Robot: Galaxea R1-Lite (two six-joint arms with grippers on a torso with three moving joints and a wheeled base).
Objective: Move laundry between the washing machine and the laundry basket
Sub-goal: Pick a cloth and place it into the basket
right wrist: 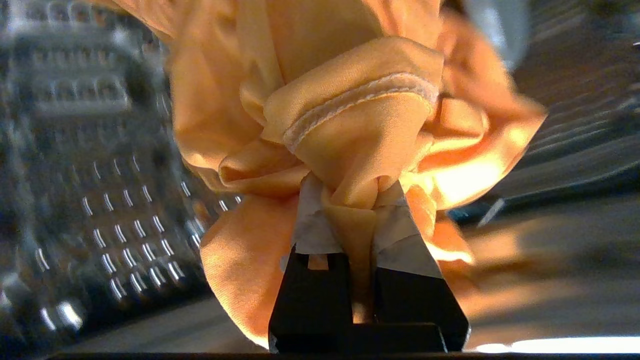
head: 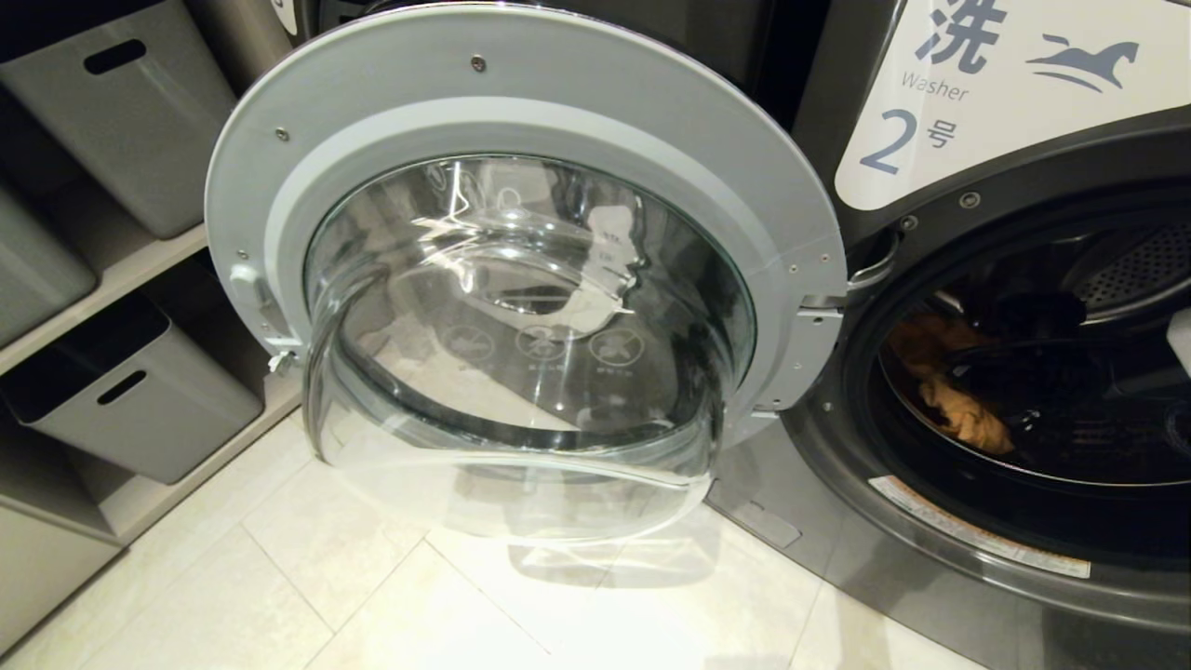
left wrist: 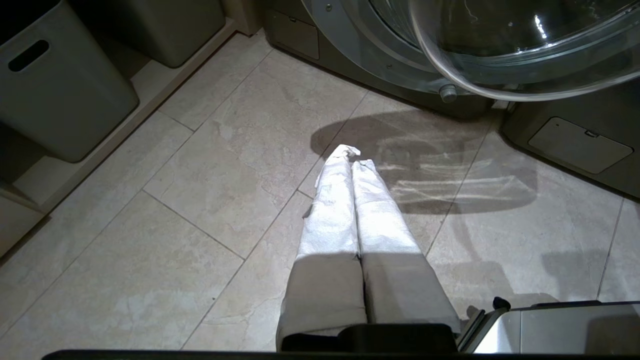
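Inside the drum of the washing machine (head: 930, 140), the right gripper (right wrist: 350, 220) is pinched shut on a bunched fold of the yellow-orange garment (right wrist: 350, 110), its cloth-wrapped fingers (right wrist: 312, 227) clamping only a narrow twist of fabric. Risk, as judged: the thin bite may slip as the loose cloth drags over the door seal, or a trailing fold may snag on the drum's perforated wall. The swung-open glass door (head: 521, 316) crowds the way out. Parked over the floor tiles (left wrist: 200, 200), the left gripper (left wrist: 352, 162) is closed on nothing. Grey basket-like bins are in view on the shelves.
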